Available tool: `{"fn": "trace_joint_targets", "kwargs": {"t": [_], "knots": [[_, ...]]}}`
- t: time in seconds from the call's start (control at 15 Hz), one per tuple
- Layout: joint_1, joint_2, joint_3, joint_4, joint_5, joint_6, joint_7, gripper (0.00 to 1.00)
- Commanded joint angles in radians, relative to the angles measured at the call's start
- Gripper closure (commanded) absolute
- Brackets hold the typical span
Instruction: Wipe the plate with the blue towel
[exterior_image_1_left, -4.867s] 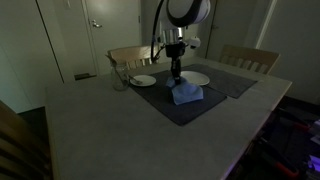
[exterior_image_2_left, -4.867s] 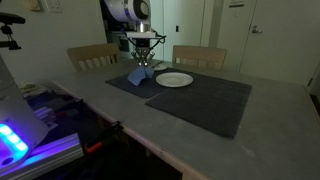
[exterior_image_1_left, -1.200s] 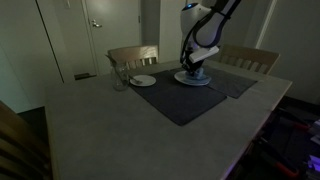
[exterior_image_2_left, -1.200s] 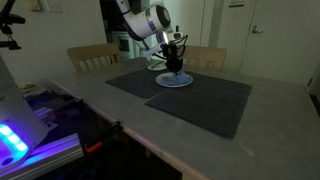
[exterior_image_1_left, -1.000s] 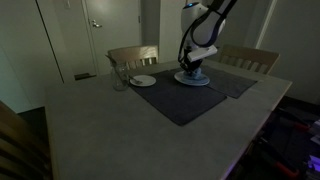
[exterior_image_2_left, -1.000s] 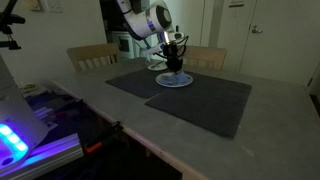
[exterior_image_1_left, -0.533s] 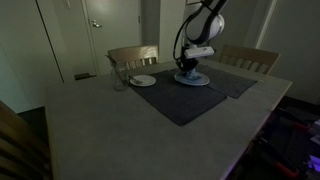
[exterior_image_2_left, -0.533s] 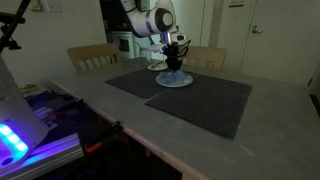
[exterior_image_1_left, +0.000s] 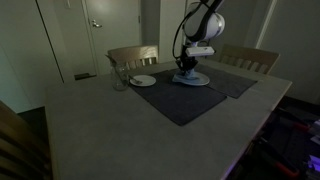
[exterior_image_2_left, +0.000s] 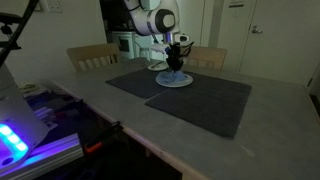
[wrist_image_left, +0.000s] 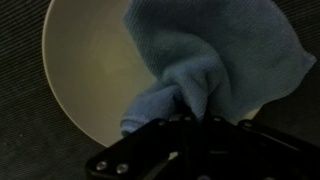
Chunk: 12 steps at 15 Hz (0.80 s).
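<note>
Clamped on a bunched fold of the blue towel (wrist_image_left: 222, 58), my end effector (wrist_image_left: 190, 115) comes in from the bottom edge of the wrist view, fingers drawn narrow with the cloth pinched between them. The towel hangs below the fingertips and spreads over the plate (wrist_image_left: 85, 75), covering its right-hand part in that view; the pale left part of the dish lies bare. I cannot tell for certain how much of the cloth presses on the dish surface.

In both exterior views my end effector (exterior_image_1_left: 186, 66) (exterior_image_2_left: 174, 62) points straight down over the plate (exterior_image_1_left: 194, 80) (exterior_image_2_left: 176, 82), with the blue towel (exterior_image_1_left: 186, 75) (exterior_image_2_left: 173, 75) a small heap on it, right under the fingers. The towel is all I can make out on this plate.

The plate rests on dark mats (exterior_image_1_left: 183, 102) (exterior_image_2_left: 202, 100) that cover the far half of the desk (exterior_image_1_left: 90, 130) (exterior_image_2_left: 255, 140); it sits close to where two mats meet, and I cannot tell which one carries it. The woven dark surface surrounds the dish in the wrist view as well.

At the mat's far corner in an exterior view lies a small plate (exterior_image_1_left: 143, 80), and just beside it, on the bare desk, stands a glass (exterior_image_1_left: 119, 78); the dim light hides whether the glass holds anything.

Wooden chairs (exterior_image_1_left: 132, 54) (exterior_image_2_left: 92, 56) stand along the far side of the desk, and a pale door (exterior_image_1_left: 98, 30) shows behind them.
</note>
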Motion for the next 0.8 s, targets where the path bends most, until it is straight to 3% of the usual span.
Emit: {"fn": "trace_joint_targets", "kwargs": {"t": [0.0,0.2,0.4,0.73], "knots": [[0.038,0.030,-0.065,0.030,-0.064,-0.061,-0.026,0.98],[0.105,0.029,-0.157,0.029,-0.188,-0.121,0.026,0.98],[0.138,0.021,-0.205,0.014,-0.291,-0.153,0.059,0.98],[0.042,-0.007,-0.081,-0.018,-0.178,-0.086,-0.017,0.98]]}}
